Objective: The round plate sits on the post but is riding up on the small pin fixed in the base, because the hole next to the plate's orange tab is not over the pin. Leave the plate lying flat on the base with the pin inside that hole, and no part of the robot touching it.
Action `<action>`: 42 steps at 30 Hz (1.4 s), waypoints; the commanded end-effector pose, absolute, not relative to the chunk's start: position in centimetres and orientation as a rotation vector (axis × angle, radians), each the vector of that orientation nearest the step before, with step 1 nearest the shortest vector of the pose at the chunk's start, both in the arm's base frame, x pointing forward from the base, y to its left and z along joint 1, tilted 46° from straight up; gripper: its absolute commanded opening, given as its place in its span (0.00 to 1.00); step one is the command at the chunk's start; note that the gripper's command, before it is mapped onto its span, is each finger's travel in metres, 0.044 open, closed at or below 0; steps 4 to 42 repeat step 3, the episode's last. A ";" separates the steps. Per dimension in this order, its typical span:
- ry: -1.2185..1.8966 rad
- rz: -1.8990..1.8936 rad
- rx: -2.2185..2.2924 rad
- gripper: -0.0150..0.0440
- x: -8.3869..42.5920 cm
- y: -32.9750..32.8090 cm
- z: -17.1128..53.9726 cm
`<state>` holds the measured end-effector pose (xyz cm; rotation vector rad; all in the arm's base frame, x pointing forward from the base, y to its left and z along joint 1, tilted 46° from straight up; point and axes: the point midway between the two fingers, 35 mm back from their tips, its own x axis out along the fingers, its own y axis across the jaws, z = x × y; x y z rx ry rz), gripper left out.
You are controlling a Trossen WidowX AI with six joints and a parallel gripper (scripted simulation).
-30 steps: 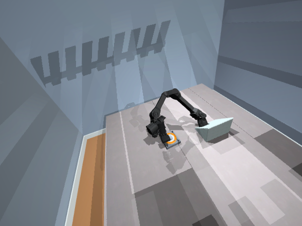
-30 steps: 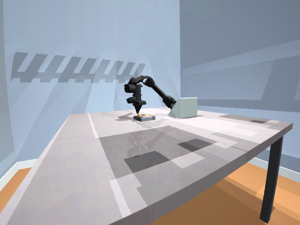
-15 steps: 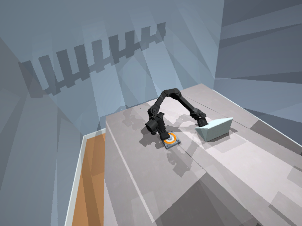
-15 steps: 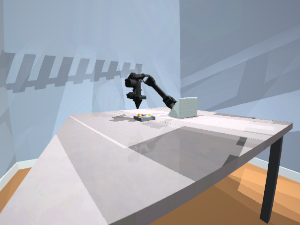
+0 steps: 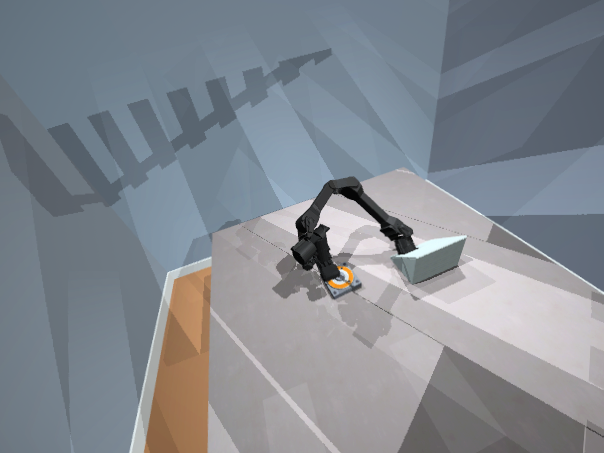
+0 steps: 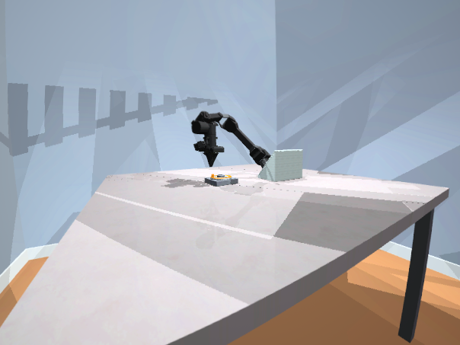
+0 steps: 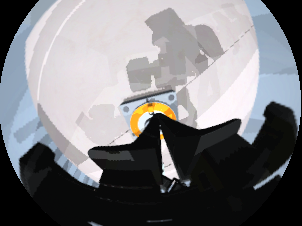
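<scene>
- The round plate with its orange ring face (image 5: 343,277) sits on the square dark-grey base block (image 5: 354,286), which rests on the pale grey table (image 5: 453,321), near the light-green wedge-shaped block (image 5: 431,258) that hides the arm's foot.
- The black parallel-jaw gripper (image 6: 211,163) has its fingers pressed together with nothing between them, forming a single point aimed downward.
- In the exterior view that point hangs above the plate (image 6: 220,176) with a visible gap, so no part of the robot appears to touch it; the top view alone, where the gripper (image 5: 330,271) overlaps the plate's edge, cannot confirm this.
- From the side the plate looks close to level on the base (image 6: 220,181), but it is too small to tell whether it lies fully flat.
- The pin, the hole and the orange tab cannot be made out in any view, the wrist view (image 7: 150,118) included.
- Judgement: the task is either nearly finished or complete, with seating over the pin left unverified.
</scene>
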<state>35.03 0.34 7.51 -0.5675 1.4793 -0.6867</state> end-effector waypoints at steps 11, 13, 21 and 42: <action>1.480 -0.685 -0.571 0.25 35.0 0.3 7.5; 1.480 -0.685 -0.571 0.25 35.0 0.3 7.5; 1.480 -0.685 -0.571 0.25 35.0 0.3 7.5; 1.480 -0.685 -0.571 0.25 35.0 0.3 7.5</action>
